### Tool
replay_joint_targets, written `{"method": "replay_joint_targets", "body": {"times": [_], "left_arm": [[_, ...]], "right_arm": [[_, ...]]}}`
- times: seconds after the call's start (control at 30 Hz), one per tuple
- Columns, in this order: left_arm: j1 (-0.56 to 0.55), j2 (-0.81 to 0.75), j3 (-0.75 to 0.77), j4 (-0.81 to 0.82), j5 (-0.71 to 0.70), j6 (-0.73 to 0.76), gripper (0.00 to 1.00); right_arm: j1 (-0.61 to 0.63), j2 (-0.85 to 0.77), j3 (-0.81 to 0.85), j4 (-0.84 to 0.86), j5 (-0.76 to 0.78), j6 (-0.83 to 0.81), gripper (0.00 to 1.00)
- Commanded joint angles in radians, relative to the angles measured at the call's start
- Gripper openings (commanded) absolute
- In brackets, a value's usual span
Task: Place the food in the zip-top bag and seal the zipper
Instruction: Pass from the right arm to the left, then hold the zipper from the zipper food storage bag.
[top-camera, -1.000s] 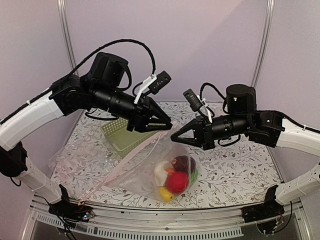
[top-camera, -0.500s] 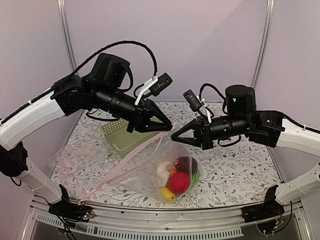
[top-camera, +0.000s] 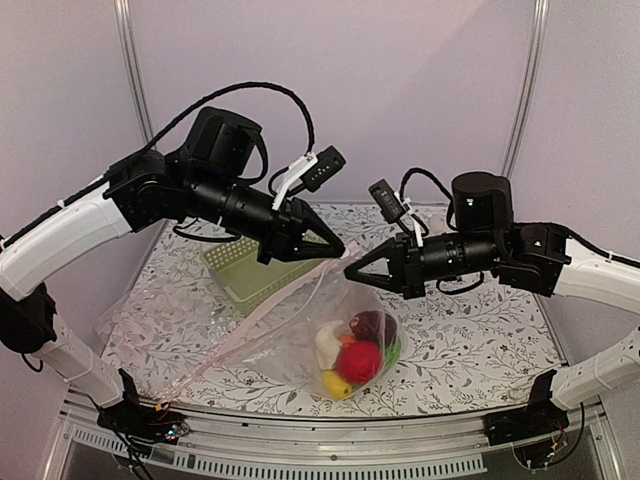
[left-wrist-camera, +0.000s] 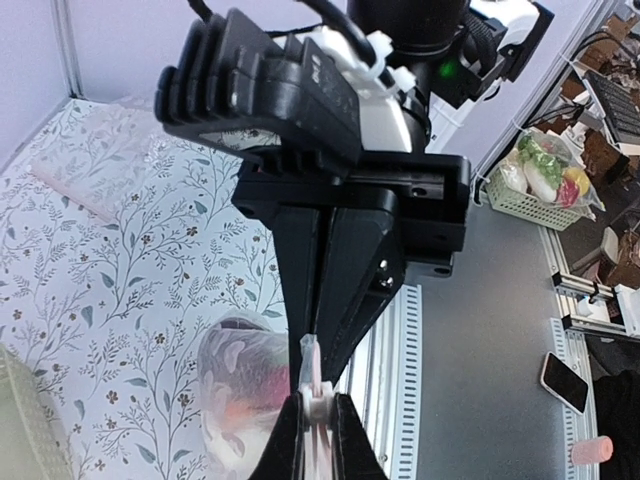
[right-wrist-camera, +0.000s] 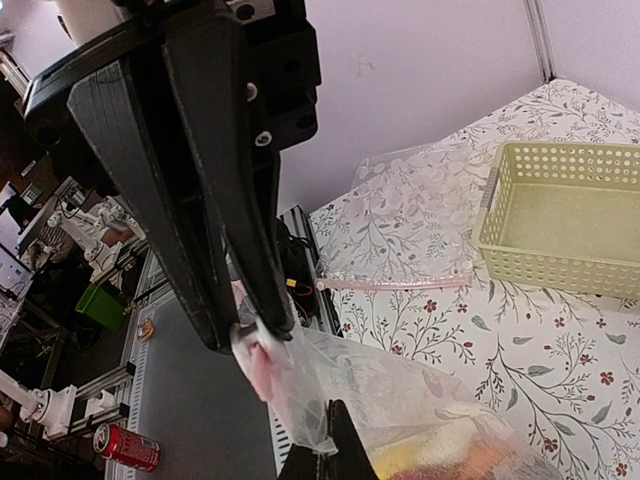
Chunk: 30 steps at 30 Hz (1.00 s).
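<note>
Now both arms reach inward, tips nearly meeting: left gripper (top-camera: 335, 250) clamped on the zipper (top-camera: 268, 308), right gripper (top-camera: 352, 270) pinching the mouth of the bag (top-camera: 285, 345). The clear plastic sags toward six o'clock, food (top-camera: 355, 358) bunched inside.

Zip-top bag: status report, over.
Left gripper shut on the zipper. Right gripper shut on the zip-top bag at its mouth edge. Food bunched in the bag's bottom. Green basket behind, not blocking.
</note>
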Motion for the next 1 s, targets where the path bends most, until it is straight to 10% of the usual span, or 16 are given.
{"method": "replay_joint_targets", "body": {"times": [0.0, 0.2, 0.43, 0.67, 0.97], "left_arm": [[0.008, -0.014, -0.018, -0.034, -0.046, 0.009, 0.0], [0.02, -0.036, -0.052, -0.018, -0.042, 0.0, 0.0], [0.017, -0.013, -0.09, 0.009, 0.097, -0.012, 0.0], [0.015, -0.027, -0.115, 0.014, 0.108, -0.018, 0.0], [0.015, -0.035, -0.121, 0.018, 0.091, -0.018, 0.0]], "right_arm": [[0.003, -0.055, -0.016, 0.022, 0.045, 0.013, 0.0], [0.003, -0.076, -0.027, 0.025, -0.001, 0.013, 0.03], [0.002, -0.079, -0.015, 0.03, 0.004, 0.003, 0.67], [0.002, -0.033, 0.029, 0.034, -0.038, -0.02, 0.37], [0.002, 0.011, 0.044, 0.029, -0.12, -0.013, 0.24]]}}
